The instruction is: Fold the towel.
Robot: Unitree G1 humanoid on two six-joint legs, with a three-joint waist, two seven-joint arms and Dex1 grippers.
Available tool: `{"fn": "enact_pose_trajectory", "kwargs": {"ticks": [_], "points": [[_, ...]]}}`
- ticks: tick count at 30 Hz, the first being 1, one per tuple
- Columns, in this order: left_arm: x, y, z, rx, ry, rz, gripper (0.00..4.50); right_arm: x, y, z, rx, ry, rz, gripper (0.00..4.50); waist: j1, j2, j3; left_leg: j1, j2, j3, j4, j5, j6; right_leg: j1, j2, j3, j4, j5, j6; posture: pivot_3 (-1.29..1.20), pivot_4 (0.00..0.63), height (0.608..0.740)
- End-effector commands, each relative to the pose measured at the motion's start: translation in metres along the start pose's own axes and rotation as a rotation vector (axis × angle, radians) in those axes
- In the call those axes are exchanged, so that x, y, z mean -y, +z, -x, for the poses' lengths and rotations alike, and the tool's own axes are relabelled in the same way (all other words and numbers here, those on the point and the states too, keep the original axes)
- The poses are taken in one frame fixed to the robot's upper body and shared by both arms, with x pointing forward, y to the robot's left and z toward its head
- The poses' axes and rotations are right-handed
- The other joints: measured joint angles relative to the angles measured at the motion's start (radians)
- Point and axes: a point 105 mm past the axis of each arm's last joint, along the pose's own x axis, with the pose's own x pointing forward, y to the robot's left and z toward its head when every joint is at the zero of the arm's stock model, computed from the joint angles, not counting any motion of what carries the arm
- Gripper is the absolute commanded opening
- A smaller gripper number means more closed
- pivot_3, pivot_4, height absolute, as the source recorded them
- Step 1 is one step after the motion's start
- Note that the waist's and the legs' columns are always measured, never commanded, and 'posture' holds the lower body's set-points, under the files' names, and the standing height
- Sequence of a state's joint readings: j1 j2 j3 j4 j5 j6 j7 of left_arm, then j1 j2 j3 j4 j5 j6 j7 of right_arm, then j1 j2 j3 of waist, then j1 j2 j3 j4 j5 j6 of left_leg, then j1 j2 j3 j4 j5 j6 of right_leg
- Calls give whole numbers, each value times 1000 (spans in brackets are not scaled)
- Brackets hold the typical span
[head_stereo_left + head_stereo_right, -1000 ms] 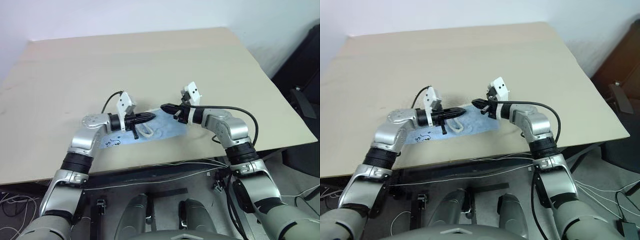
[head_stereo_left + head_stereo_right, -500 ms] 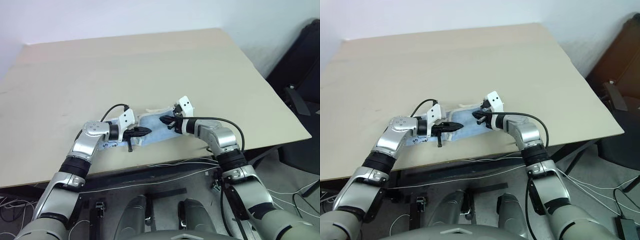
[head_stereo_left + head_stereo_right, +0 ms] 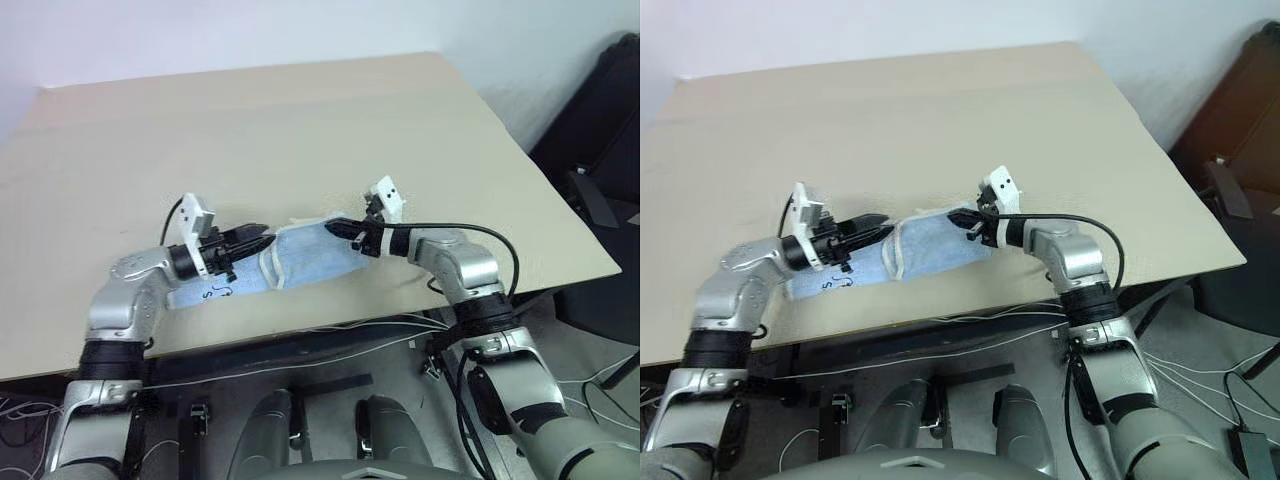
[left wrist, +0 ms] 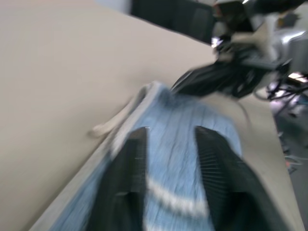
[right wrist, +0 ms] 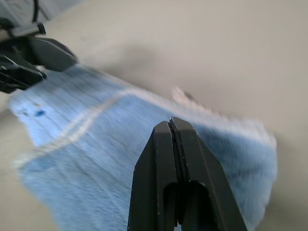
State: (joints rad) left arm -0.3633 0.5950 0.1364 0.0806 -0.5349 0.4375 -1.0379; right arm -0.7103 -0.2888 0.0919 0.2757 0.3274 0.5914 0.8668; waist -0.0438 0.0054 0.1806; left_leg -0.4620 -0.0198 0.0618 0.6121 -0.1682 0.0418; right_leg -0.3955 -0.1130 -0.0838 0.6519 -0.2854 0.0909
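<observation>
The towel (image 3: 305, 258) lies partly folded near the front edge of the table (image 3: 300, 130), between both grippers. Left gripper (image 3: 252, 238): fingers parted, empty, just beside the towel's left fold. Right gripper (image 3: 340, 229): fingers pressed together at the towel's far right corner.

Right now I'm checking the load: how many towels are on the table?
1. The towel lies near the table's front edge, between the two grippers; they hide parts of it.
</observation>
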Motion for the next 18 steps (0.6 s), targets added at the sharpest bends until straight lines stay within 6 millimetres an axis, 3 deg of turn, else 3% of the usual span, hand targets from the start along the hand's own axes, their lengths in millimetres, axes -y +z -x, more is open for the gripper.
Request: {"fn": "enact_pose_trajectory", "kwargs": {"ticks": [1,4,6,9,12,15,18], "points": [[2,35,26,29,74,-20,2928,-9,28,0,53,58,77,0,0,0,0,0,0,0,0,0,0,-1,0,0,0,0,0,0,150,735],[3,57,53,64,173,24,3899,-16,34,-2,47,117,131,577,2,0,0,0,0,0,0,0,0,-1,0,0,0,0,0,0,150,735],[9,66,65,89,200,78,4500,-20,36,-3,37,155,162,1253,2,0,0,0,0,0,-1,0,0,-1,0,1,-1,0,0,0,150,735],[16,62,80,89,261,197,4500,-23,36,-9,16,181,200,2260,3,0,0,0,0,0,-2,0,0,-1,0,1,-3,0,0,0,150,735],[13,39,105,16,477,279,4500,-32,36,-13,-10,268,277,3218,2,0,1,0,0,0,-2,0,0,-1,0,1,-3,0,0,0,150,735],[20,17,127,-64,612,392,4500,-29,43,-19,-7,256,302,4286,-1,-1,1,0,0,0,-2,0,-1,-1,0,1,-2,0,0,0,150,735],[30,-5,137,-191,662,518,4500,-25,51,-23,10,238,308,4459,6,-1,1,1,0,0,-2,0,-1,-2,0,1,-1,0,0,0,150,735]]}}
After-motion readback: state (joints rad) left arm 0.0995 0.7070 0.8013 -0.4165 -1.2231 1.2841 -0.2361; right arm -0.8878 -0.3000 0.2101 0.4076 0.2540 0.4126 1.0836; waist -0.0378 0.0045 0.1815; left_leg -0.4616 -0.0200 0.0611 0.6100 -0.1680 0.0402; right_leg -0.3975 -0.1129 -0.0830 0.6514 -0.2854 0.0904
